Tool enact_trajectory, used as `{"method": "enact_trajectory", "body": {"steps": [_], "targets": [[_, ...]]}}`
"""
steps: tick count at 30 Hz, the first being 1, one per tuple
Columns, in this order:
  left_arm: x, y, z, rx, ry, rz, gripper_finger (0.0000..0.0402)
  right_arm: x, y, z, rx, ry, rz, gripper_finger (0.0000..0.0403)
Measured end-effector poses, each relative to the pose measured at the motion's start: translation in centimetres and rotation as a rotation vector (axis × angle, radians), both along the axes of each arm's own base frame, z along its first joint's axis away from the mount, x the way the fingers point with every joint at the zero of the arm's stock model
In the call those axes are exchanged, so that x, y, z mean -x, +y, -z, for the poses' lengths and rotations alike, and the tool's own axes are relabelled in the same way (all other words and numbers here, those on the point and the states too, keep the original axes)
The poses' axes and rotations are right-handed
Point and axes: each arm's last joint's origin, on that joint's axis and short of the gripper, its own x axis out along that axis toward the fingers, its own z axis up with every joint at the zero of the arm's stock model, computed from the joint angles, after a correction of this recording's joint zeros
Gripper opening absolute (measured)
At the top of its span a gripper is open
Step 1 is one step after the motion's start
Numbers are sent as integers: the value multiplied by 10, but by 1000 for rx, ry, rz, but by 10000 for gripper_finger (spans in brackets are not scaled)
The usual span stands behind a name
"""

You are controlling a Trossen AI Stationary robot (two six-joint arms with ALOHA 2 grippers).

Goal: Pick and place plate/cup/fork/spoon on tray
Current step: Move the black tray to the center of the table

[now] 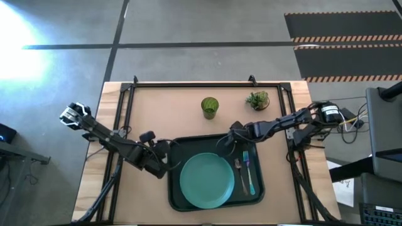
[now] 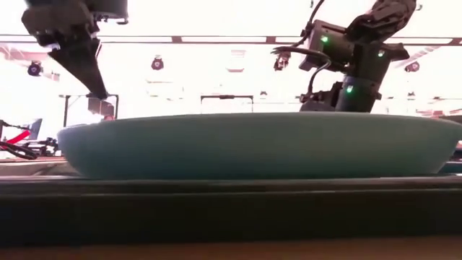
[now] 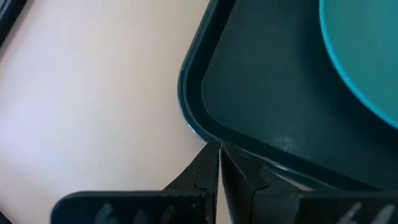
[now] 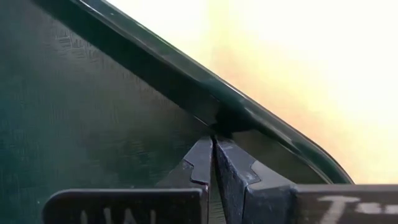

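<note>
the round, smooth teal plate (image 1: 206,181) is lying flat in the tray (image 1: 177,150), a dark green glossy rectangle with rounded corners and a raised rim. beside the plate, the slim fork (image 1: 250,174) and darker spoon (image 1: 239,171) are lying in the tray side by side, long axes running from the table's far edge to its near edge. the translucent olive cup (image 1: 210,107) is standing upright on the bare table beyond the tray, near a spiky potted plant (image 1: 257,99). the left gripper (image 3: 218,163) is hovering at the tray's left rim, fingers pressed together, holding nothing. the right gripper (image 4: 212,149) is sitting over the tray's far rim, fingers likewise closed and empty.
</note>
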Motion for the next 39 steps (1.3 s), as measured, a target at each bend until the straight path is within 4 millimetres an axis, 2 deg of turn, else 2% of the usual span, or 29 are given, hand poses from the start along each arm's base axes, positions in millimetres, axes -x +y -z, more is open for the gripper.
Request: {"method": "enact_trajectory", "body": {"steps": [5, 10, 15, 20, 24, 28, 34, 39], "targets": [[-4, 3, 2, 8, -18, -2, 0, -2, -3, -1, -17, -24, -3, 8], [-20, 13, 2, 45, -61, 59, 0, -16, 9, -19, -78, -223, -75, 8], [-34, 37, 20, 138, -84, 94, 0, -29, 21, -66, -33, -411, -190, 8], [-30, 62, 44, 206, -34, 56, 0, -32, 31, -126, 68, -585, -284, 8], [-26, 71, 54, 212, -11, 50, 0, -27, 34, -165, 153, -689, -324, 8], [-30, 74, 55, 224, -33, 67, 0, -25, 34, -191, 219, -750, -369, 8], [-39, 77, 60, 245, -60, 85, 0, -27, 34, -211, 279, -789, -409, 8], [-45, 76, 76, 271, 2, 122, 0, -26, 33, -211, 312, -774, -375, 8]]}}
